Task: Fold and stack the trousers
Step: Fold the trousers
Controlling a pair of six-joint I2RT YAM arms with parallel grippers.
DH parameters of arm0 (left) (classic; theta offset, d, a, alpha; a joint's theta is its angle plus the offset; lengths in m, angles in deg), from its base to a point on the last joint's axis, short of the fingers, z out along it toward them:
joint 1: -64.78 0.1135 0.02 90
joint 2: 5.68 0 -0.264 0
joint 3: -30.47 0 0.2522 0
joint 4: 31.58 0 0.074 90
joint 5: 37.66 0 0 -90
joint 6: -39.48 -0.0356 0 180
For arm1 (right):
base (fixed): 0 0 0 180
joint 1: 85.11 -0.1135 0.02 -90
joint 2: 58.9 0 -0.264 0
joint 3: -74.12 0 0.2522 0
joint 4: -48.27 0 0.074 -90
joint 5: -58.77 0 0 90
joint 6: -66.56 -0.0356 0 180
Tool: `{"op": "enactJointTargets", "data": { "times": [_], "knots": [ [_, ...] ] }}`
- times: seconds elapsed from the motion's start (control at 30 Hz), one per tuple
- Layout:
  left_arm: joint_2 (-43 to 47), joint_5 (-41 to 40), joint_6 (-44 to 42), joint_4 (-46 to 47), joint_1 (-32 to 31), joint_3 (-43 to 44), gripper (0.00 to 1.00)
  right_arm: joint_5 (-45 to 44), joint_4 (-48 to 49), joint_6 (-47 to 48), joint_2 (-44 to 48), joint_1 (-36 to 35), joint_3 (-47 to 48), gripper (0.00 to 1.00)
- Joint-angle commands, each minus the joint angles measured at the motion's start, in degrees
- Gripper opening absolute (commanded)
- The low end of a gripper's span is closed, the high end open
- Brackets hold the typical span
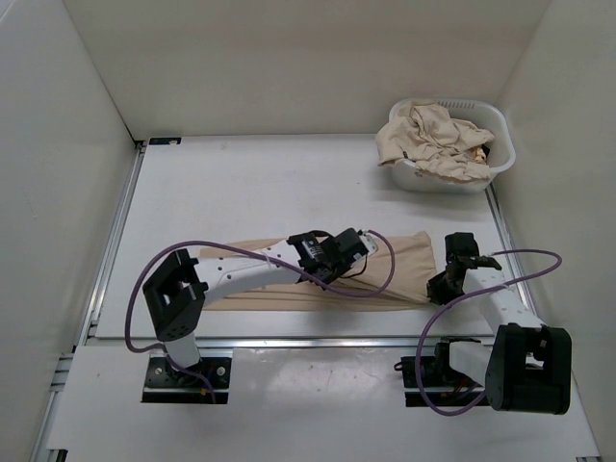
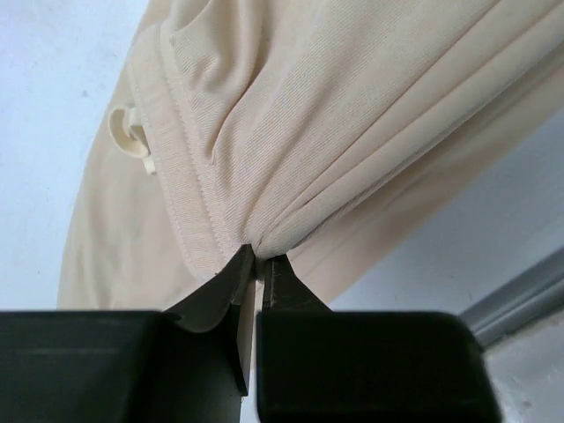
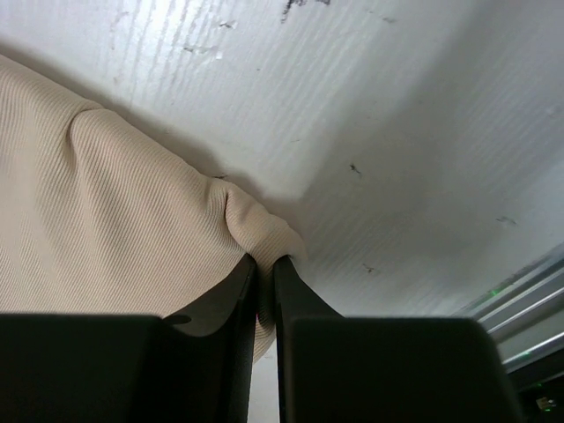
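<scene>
My remote view: white matte table [image 1: 269,183], evenly lit, soft shadows only. Plain white panels box it in on 3 sides: left wall [image 1: 48,192], back wall [image 1: 289,58], right wall [image 1: 568,144]. Silver metal rail [image 1: 114,241] runs along the table's left edge, w/ another rail [image 1: 318,339] across the near edge. White plastic basket [image 1: 438,181] sits at the far-right corner. Close up, I see small dark scuffs [image 3: 352,167] on the tabletop.

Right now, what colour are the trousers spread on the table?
Plain beige-tan, no pattern. The trousers show best in the left wrist view.
</scene>
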Motion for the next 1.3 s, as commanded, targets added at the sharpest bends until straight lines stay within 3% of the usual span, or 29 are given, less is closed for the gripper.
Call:
{"op": "enactJointTargets", "data": {
  "times": [0.0, 0.1, 0.2, 0.27, 0.33, 0.43, 0.57, 0.67, 0.77, 0.9, 1.03, 1.27],
  "knots": [
    [2.25, 1.66, 0.05, -5.67, -1.72, -3.14, 0.14, -5.84, -5.92, 2.97, 0.33, 0.63, 0.72, 0.02],
    [1.02, 3.06, 0.05, -5.67, -2.52, -7.01, 0.14, -5.85, -6.62, 3.50, -0.19, 0.63, 1.24, 0.02],
    [-1.00, 4.82, 0.05, -5.67, -3.05, -8.25, 0.14, -6.38, -7.68, 4.20, -0.20, 0.63, 1.86, 0.09],
    [-2.32, 3.43, 0.05, -4.88, -3.05, -8.77, 0.14, -6.90, -8.64, 4.90, -0.20, 0.63, 2.38, 0.28],
    [-3.02, 2.89, 0.05, -4.88, -3.05, -8.78, 0.37, -8.56, -11.19, 6.39, -0.20, 0.63, 4.14, 0.51],
    [-2.51, 2.89, 0.05, -4.88, -3.05, -7.55, 0.71, -10.33, -16.37, 8.25, 1.91, 0.63, 8.01, 0.58],
    [0.57, 0.79, 0.05, -6.37, -3.05, -4.92, 0.85, -12.43, -22.70, 11.49, 7.34, 0.63, 14.24, 0.64],
    [2.50, 0.16, 0.05, -9.01, -1.83, -0.44, 0.87, -11.40, -22.63, 15.43, 9.29, 0.63, 16.80, 0.67],
    [4.26, 5.25, 0.05, -11.04, 2.03, 8.08, 0.88, -5.44, -17.80, 18.79, 7.37, 0.63, 16.02, 0.67],
    [0.07, 12.63, 0.05, -11.04, 15.71, 15.65, 0.87, 0.20, -10.51, 20.64, 3.06, 0.63, 13.30, 0.67],
    [-7.31, 22.97, 0.05, -11.04, 22.42, 21.53, 0.88, 3.90, -3.66, 22.05, -0.45, 1.24, 9.35, 0.67],
    [-11.90, 37.84, 0.05, -8.05, 22.44, 20.85, 0.92, 6.81, 0.14, 24.69, -2.48, 3.09, 4.68, 0.66]
  ]
}}
